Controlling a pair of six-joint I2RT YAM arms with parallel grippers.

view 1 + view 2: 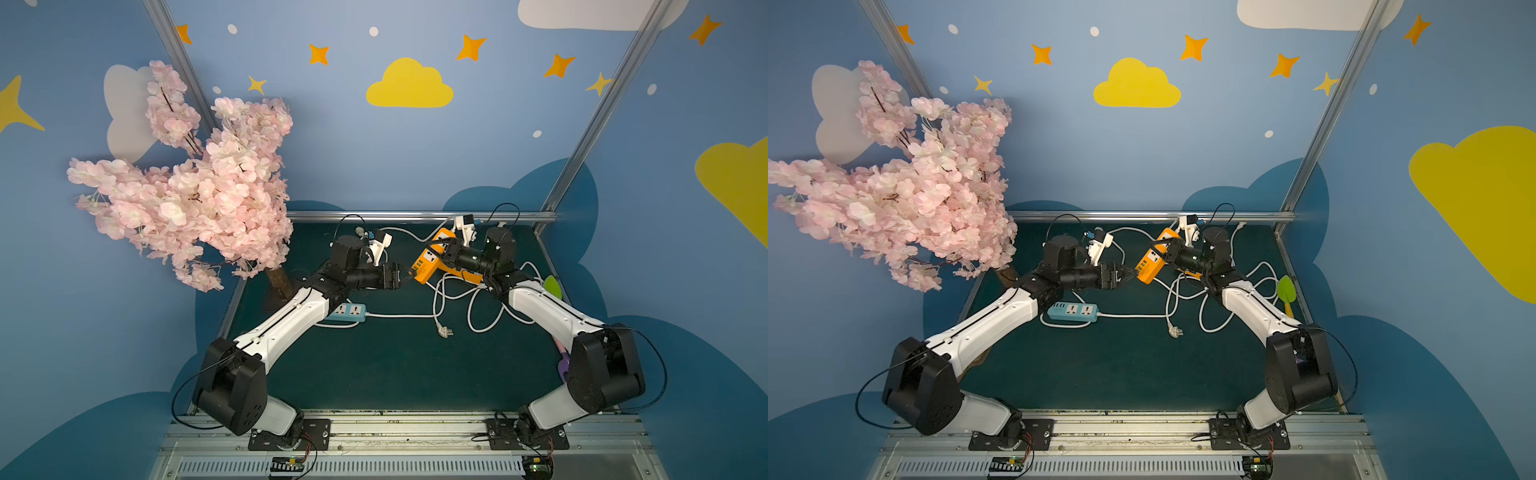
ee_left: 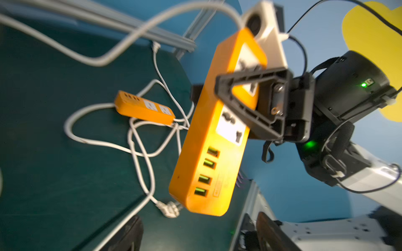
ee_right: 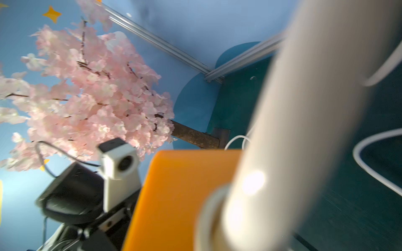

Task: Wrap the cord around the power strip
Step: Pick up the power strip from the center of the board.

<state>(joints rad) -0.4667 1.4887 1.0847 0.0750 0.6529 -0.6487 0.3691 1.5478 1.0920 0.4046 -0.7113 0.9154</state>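
**Orange power strip held aloft, cord unwound**

Left wrist view: the orange power strip (image 2: 217, 152) is shown held clear of the green surface (image 2: 54, 173). It is pinched across its socket face and back by the jaws of the right gripper (image 2: 206, 91), and the rear jaw is mostly hidden behind the casing. The cord (image 2: 97, 62) is seen leaving the strip's upper end and arcing out of frame, with none of it wound around the casing. Only the dark, blurred tips of the left gripper (image 2: 198, 226) are caught at the frame's edge, spread wide apart, with the strip's USB end near them. A second orange strip (image 2: 144, 110) and a plug (image 2: 169, 208) are seen lying among loose white loops.

Right wrist view: most of the frame is blocked by the blurred cord (image 3: 304, 130) and the strip's end (image 3: 178, 195). The right jaws are not shown. A pink blossom tree (image 3: 87, 93) is visible behind.

Both top views: the strip (image 1: 428, 266) is seen tilted between the two grippers, toward the back of the surface. The left jaws are spread at its lower end, but contact cannot be judged. The second orange strip is largely hidden under the right arm, and a blue strip (image 1: 347, 312) is partly covered by the left arm.
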